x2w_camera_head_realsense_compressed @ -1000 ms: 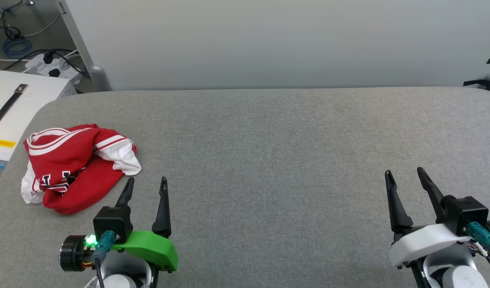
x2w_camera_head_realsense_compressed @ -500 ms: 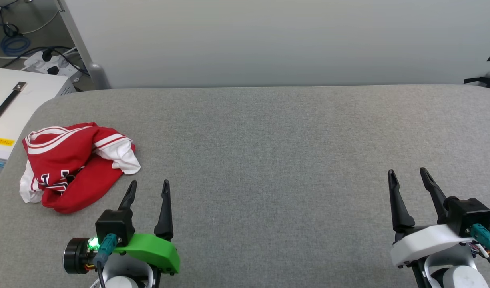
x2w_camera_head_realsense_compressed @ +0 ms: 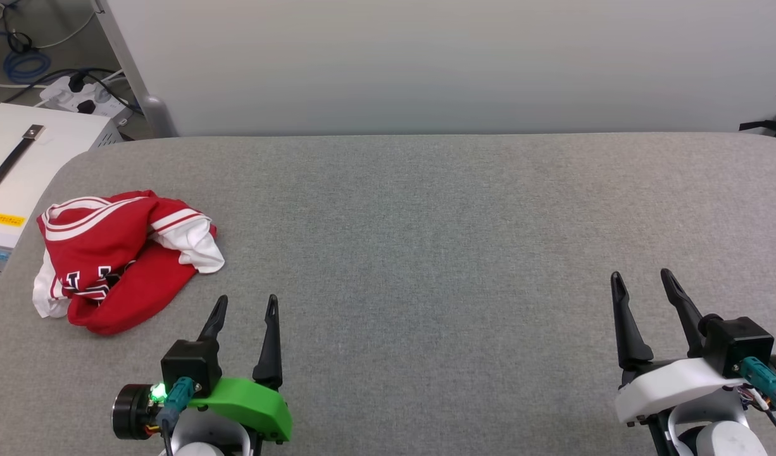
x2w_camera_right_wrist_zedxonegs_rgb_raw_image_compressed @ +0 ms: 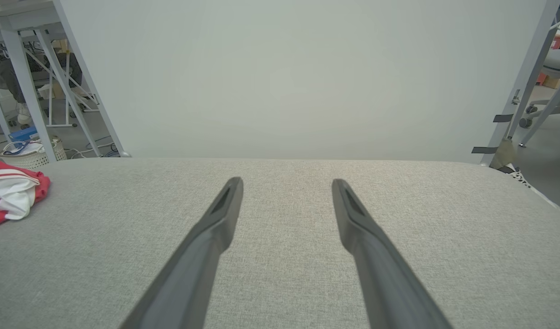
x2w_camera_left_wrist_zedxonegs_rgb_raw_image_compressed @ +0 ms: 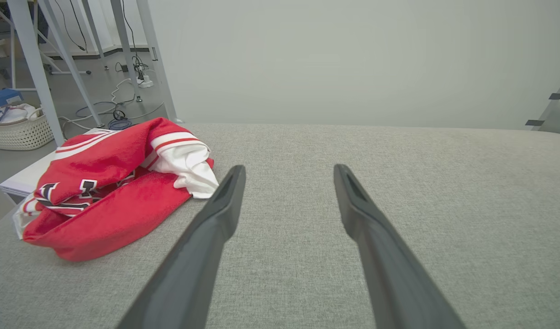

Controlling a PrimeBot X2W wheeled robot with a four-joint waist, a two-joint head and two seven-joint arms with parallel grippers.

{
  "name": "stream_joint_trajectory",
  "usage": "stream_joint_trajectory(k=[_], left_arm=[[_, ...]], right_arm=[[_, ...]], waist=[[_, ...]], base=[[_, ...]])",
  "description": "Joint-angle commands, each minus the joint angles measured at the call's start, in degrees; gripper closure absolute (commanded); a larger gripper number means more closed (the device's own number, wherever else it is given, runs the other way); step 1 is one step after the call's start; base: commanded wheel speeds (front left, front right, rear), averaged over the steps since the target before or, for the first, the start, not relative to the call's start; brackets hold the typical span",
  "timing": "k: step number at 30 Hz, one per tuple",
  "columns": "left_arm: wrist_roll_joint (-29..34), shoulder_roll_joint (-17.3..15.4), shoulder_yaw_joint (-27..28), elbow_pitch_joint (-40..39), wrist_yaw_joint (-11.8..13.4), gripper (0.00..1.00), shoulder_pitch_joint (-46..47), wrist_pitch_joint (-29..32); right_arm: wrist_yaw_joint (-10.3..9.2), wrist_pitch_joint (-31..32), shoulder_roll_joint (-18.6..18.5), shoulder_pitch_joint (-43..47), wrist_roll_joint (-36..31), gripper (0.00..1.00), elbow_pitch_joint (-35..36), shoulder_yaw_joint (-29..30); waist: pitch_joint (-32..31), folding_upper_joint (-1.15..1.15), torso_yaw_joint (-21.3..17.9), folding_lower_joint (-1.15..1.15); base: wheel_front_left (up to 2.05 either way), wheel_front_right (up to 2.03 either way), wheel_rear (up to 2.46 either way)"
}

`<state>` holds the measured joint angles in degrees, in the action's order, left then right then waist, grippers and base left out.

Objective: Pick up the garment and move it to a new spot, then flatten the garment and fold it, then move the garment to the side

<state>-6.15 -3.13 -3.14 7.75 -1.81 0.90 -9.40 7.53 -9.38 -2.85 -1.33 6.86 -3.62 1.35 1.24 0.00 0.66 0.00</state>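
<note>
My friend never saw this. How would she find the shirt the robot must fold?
Start at the big grey fabric-covered table. Near its left edge, ahead and left of the left tool, lies a crumpled red jersey T-shirt with white sleeves. Unlike the white box beside it, it has striped trim and black lettering.

We are holding our left gripper at the lower left over the grey fabric table, its two dark fingers spread apart, pointing away from us and gripping nothing. Our right gripper is hovering at the lower right, likewise parted and empty. The garment is lying crumpled near the table's left edge, just beyond our left fingers and apart from them, showing red folds, striped trim, a white sleeve and part of the black lettering. Past that edge a white box with a black handle is sitting near a power strip.
</note>
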Motion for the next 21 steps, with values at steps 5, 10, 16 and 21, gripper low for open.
stream_joint_trajectory(k=[5,10,16,21], left_arm=[[-0.88,0.17,0.0,0.45,-0.6,0.0,0.27,-1.07],[-1.17,0.18,-0.08,0.7,-0.71,0.0,0.35,-1.65],[-1.55,0.2,-0.04,0.85,-0.4,0.0,0.68,-2.36],[-1.87,0.21,0.2,1.24,-0.04,0.0,0.84,-2.96]], right_arm=[[-0.03,-1.15,-0.02,-1.04,1.08,0.0,-0.86,-0.01],[-0.03,-1.73,-0.02,-1.2,1.44,0.0,-1.12,-0.42],[-0.03,-2.43,-0.02,-1.07,1.74,0.0,-1.15,-1.96],[-0.04,-3.02,-0.02,-0.97,1.88,0.0,-1.5,-3.17]], waist=[[0.01,0.0,0.12,0.0],[0.04,0.0,0.41,0.0],[0.27,0.0,2.36,0.0],[0.47,0.0,5.49,0.0]], base=[[0.0,0.0,0.0],[0.0,0.0,0.0],[0.0,0.0,0.0],[0.0,0.0,0.0]])
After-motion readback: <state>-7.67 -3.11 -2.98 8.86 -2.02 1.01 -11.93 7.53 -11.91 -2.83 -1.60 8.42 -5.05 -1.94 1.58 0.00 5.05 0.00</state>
